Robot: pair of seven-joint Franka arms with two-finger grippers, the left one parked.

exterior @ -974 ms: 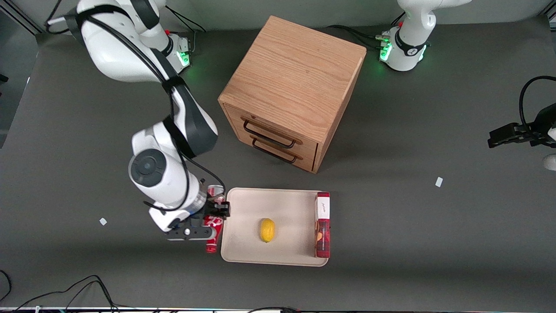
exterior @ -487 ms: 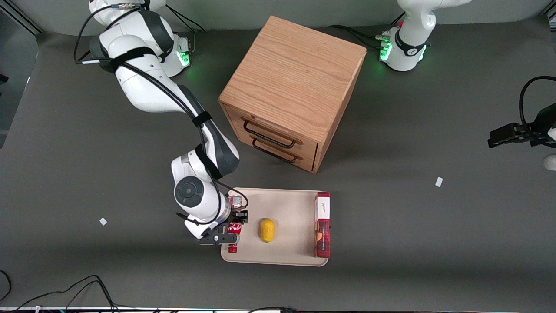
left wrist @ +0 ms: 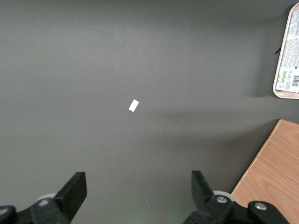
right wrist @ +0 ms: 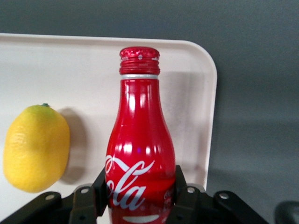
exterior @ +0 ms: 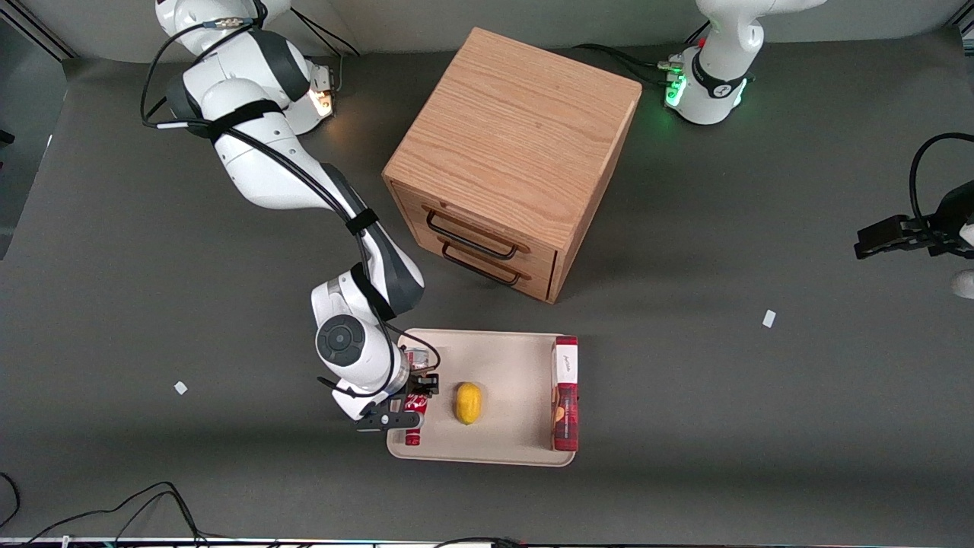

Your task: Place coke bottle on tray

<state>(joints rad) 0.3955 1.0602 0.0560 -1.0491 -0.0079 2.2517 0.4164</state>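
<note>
My tool [exterior: 412, 401], clenched on the coke bottle [exterior: 414, 420], has carried it slightly farther over the tray [exterior: 502, 449], nearer the lemon [exterior: 469, 403], toward the worktop's front edge.

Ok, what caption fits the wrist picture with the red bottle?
Gripper shut on red contoured coke bottle over beige rectangular tray, beside yellow lemon.

one red contoured coke bottle with white script logo [exterior: 414, 415] | one large flat beige rectangular tray [exterior: 502, 358] | one yellow lemon [exterior: 469, 403] | one long flat red box with a white end [exterior: 564, 392] | one oak cabinet [exterior: 511, 152] (two drawers, each with a dark handle) | two small white scraps on the dark table [exterior: 769, 319] | one black two-finger gripper [exterior: 415, 399] clamped on the bottle
</note>
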